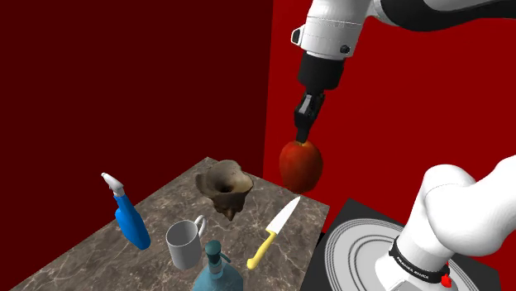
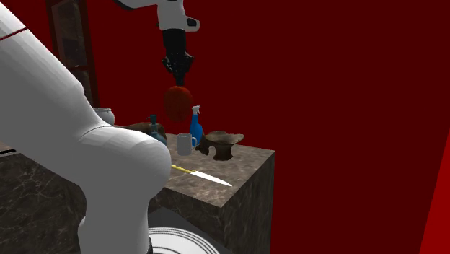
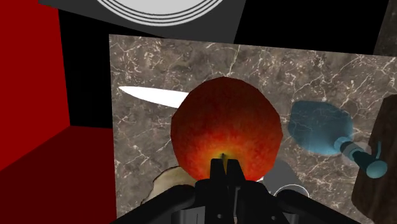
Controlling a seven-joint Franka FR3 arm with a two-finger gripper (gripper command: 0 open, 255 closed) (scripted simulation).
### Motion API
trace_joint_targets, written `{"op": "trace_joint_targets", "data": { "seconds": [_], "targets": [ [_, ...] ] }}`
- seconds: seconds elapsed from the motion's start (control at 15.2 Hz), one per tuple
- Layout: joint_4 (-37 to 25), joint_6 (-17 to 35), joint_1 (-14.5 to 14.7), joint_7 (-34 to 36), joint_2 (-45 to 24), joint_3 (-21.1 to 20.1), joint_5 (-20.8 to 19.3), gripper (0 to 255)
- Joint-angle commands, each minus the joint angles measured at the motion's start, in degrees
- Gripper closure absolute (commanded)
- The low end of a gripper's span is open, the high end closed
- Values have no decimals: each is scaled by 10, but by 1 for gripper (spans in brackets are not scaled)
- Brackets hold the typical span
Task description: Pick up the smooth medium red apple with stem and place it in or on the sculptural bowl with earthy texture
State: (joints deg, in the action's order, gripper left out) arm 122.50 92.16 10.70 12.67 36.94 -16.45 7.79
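Gripper (image 1: 303, 132) clamped on apple (image 1: 300, 164) by stem, smooth skin — deep red, orange-yellow at top, above counter (image 1: 87, 252)

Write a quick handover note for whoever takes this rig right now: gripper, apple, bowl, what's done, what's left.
Gripper: shut on the apple at its top, holding it high above the table.
Bowl: upright on the table, off to the side of the apple, not under it.
Done: apple picked up.
Left: carry it over the bowl, lower it, release.
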Motion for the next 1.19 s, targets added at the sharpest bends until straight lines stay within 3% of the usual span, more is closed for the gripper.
{"op": "trace_joint_targets", "data": {
  "seconds": [0.0, 0.66, 0.92, 1.12],
  "targets": [
    [-42, 1, -10, -3, -44, 0, -10, 255],
    [-302, -34, -42, -2, -276, -14, -69, 255],
    [-447, -75, -41, 5, -385, -23, -104, 255],
    [-593, -127, -26, 10, -485, -29, -139, 255]
  ]
}}
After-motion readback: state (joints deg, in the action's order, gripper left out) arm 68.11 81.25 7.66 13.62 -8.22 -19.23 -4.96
